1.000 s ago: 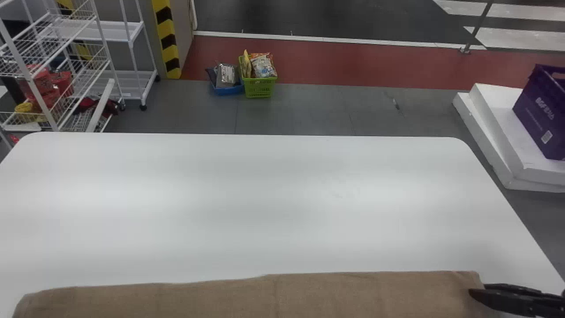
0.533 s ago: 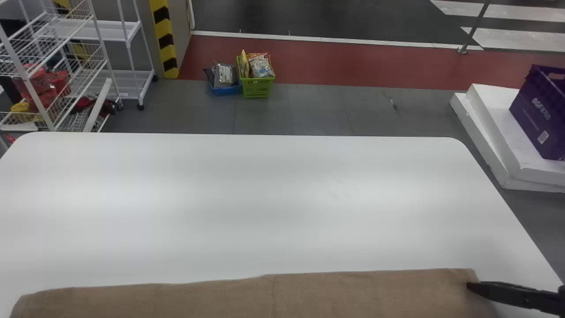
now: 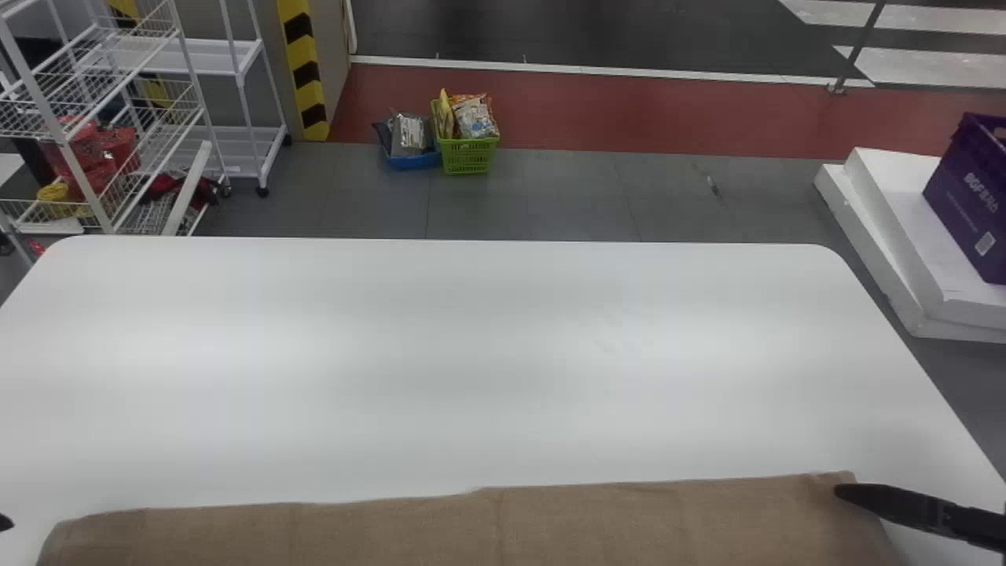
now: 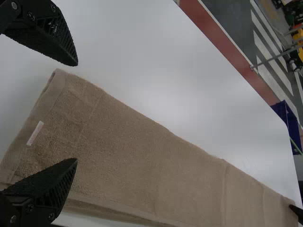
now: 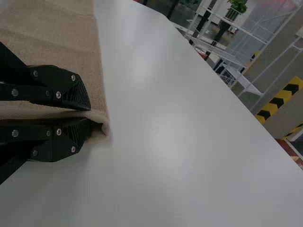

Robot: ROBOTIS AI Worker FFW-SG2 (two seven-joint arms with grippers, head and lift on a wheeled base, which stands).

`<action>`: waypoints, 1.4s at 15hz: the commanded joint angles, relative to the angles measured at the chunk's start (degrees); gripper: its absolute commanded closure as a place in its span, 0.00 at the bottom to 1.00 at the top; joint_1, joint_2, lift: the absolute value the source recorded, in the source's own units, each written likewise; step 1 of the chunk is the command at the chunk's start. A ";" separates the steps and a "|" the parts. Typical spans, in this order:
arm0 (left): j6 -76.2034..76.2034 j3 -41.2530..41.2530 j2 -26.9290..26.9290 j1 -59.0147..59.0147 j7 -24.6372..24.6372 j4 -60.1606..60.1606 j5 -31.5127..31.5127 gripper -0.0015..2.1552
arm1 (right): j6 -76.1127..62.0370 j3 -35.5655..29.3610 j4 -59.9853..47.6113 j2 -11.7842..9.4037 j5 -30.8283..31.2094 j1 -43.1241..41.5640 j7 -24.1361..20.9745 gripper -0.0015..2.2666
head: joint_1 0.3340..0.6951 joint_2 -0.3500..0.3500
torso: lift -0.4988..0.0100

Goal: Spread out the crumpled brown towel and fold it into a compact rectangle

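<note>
well back from the far edge of the white table [image 3: 503, 354], the brown towel [image 3: 487, 527] lies as a long strip, its long axis running left to right, roughly parallel to that edge. the right gripper [image 5: 90, 118] is clamped on its far right corner; the left gripper [image 4: 76, 112], 2 fingers spread wide, is nearer the left end, likely the next to pinch.

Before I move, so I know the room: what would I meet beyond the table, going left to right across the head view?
White metal wire racks, yellow-and-black striped wall corner, low blue basket, green plastic basket, purple plastic crate.
</note>
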 commanded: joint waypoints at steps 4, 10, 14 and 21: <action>0.00 0.00 0.45 -0.76 0.02 1.24 -0.03 0.05 | 1.12 1.00 2.80 -0.71 0.91 -1.95 0.28 0.43 | 1.00 0.42 | 0.73; 0.00 0.00 0.71 -0.94 0.02 1.77 -0.03 0.05 | 7.27 1.35 6.31 -1.86 0.99 -5.21 0.28 0.43 | 1.00 0.42 | 0.73; 0.00 0.00 0.71 -0.94 -0.07 1.86 -0.03 0.05 | 5.33 3.90 5.78 -2.12 3.72 -4.85 0.28 0.43 | 1.00 0.42 | 0.73; 0.00 0.00 0.62 -0.94 -0.60 1.77 -0.03 0.05 | 12.37 0.83 5.87 -3.00 -0.32 -7.67 0.28 0.43 | 1.00 0.41 | 0.73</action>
